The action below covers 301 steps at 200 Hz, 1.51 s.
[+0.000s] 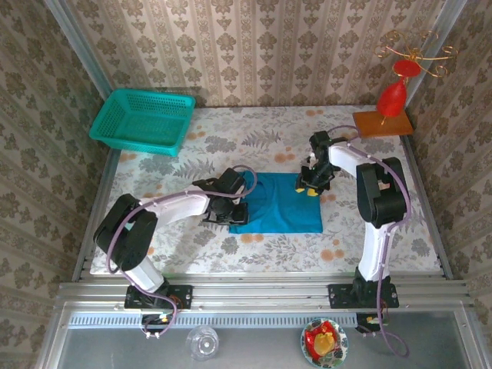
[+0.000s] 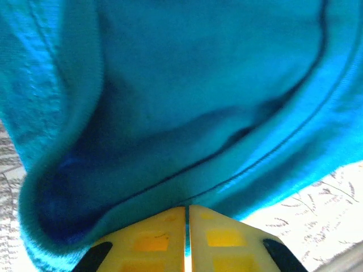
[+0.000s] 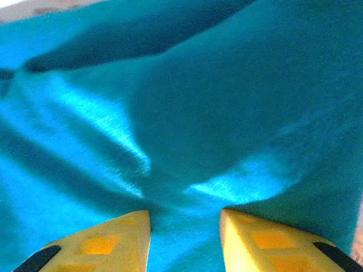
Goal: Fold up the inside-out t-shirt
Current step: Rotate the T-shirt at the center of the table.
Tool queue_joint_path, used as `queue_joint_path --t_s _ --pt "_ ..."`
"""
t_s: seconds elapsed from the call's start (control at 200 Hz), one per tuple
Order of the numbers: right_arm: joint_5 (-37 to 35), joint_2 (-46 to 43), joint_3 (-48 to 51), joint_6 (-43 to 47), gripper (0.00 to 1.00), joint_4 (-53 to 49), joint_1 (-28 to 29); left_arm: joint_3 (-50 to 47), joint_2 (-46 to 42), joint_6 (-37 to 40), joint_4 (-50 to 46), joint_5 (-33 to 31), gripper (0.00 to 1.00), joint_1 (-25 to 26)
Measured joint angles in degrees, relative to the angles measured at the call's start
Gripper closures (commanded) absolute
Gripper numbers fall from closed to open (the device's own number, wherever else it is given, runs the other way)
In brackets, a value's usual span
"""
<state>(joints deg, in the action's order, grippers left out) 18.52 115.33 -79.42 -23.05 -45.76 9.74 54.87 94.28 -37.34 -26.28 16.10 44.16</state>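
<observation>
The left gripper (image 2: pixel 187 225) has its jaws nearly together, pinching a folded edge of the blue t-shirt (image 2: pixel 204 96). The right gripper (image 3: pixel 185 233) has its jaws apart, tips against the same cloth.

My left gripper (image 2: pixel 187 208) has its two yellow fingers (image 2: pixel 150 241) pressed almost together, only a thin slit between them, pinching a seamed fold of the inside-out t-shirt (image 2: pixel 198 96). Blue cloth bunches above my fingertips. The flowered table (image 2: pixel 317 215) shows at lower right.
</observation>
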Motion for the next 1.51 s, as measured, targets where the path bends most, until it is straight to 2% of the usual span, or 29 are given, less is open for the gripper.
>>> queue_joint_path --t_s 0.13,0.25,0.505,0.615,0.75,0.88,0.98,1.115,1.28,1.395,1.505 --pt "1.3 0.2 0.0 0.2 0.61 -0.2 -1.0 0.0 2.3 0.1 0.0 -1.6 0.9 -0.9" --pt "1.2 -1.0 1.8 0.2 0.62 0.3 -1.0 0.7 3.8 1.7 0.0 -1.0 0.9 -3.8" --pt "1.4 -12.5 17.9 -3.8 0.63 1.2 1.3 9.7 11.5 8.7 -1.1 2.1 0.91 -12.7" --pt "1.5 -18.2 24.8 -8.1 0.63 2.9 6.6 16.5 16.7 12.0 -2.1 3.8 0.91 -15.6" --pt "2.9 -22.3 30.1 -17.0 0.63 8.3 18.1 26.4 23.3 15.9 -4.4 4.7 0.91 -17.0" --pt "4.6 -21.7 29.7 -25.3 0.63 14.4 28.4 34.5 28.7 18.6 -5.1 5.7 0.91 -17.0" --pt "5.8 -20.0 26.2 -27.9 0.62 15.6 31.9 37.7 30.3 19.7 -5.1 6.2 0.89 -17.0" --pt "5.7 -20.3 20.0 -27.1 0.61 14.1 29.3 36.9 26.9 20.1 -5.3 6.1 0.85 -17.2" --pt "5.7 -21.0 15.2 -21.7 0.61 11.2 19.3 31.0 13.5 19.8 -6.9 5.1 0.85 -15.5" --pt "5.5 -18.5 10.0 -16.6 0.61 7.6 11.8 25.7 4.1 17.6 -7.1 4.5 0.87 -9.4" --pt "5.6 -13.1 2.8 -12.4 0.61 6.0 6.2 19.5 0.8 14.1 -6.0 4.9 0.89 -1.8"
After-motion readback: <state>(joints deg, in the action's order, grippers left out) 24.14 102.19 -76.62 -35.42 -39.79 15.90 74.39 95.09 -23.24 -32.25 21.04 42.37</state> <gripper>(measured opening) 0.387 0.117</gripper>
